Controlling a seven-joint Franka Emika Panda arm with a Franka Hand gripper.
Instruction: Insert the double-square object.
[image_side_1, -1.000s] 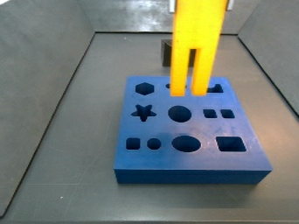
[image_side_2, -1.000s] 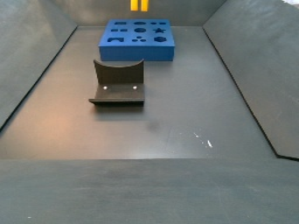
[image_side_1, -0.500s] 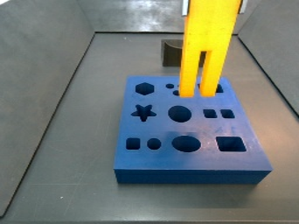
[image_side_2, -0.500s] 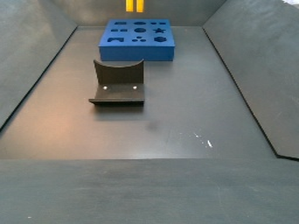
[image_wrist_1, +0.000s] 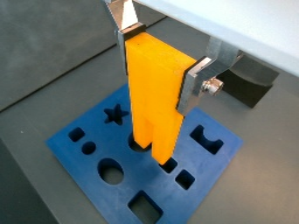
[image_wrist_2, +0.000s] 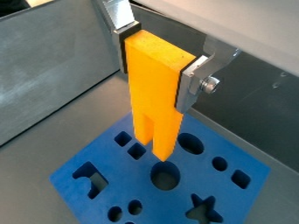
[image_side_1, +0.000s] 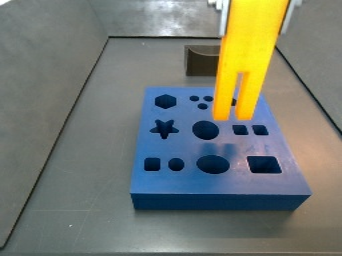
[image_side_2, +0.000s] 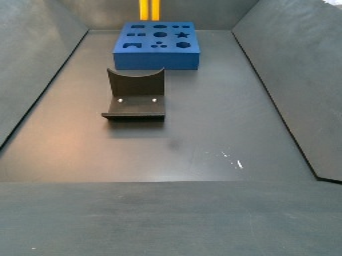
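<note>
The double-square object (image_side_1: 249, 55) is a tall yellow-orange block with two prongs pointing down. My gripper (image_wrist_1: 160, 55) is shut on its solid upper end, a silver finger (image_wrist_1: 124, 26) on each side; both wrist views show this grip (image_wrist_2: 159, 58). The prong tips hang just above the blue board (image_side_1: 214, 185), over its right part near the pair of small square holes (image_side_1: 242, 129). In a side view only the prong ends (image_side_2: 150, 8) show, above the far board (image_side_2: 158, 60).
The blue board has several other shaped holes: a star (image_side_1: 163, 128), a round hole (image_side_1: 205, 129), a large square (image_side_1: 265, 164). The dark fixture (image_side_2: 135, 95) stands mid-floor, behind the board in a side view (image_side_1: 201, 58). Grey walls enclose the floor.
The gripper has carried the yellow block to the right across the board, from over the back middle holes to over the right-hand side. The grip stays shut.
</note>
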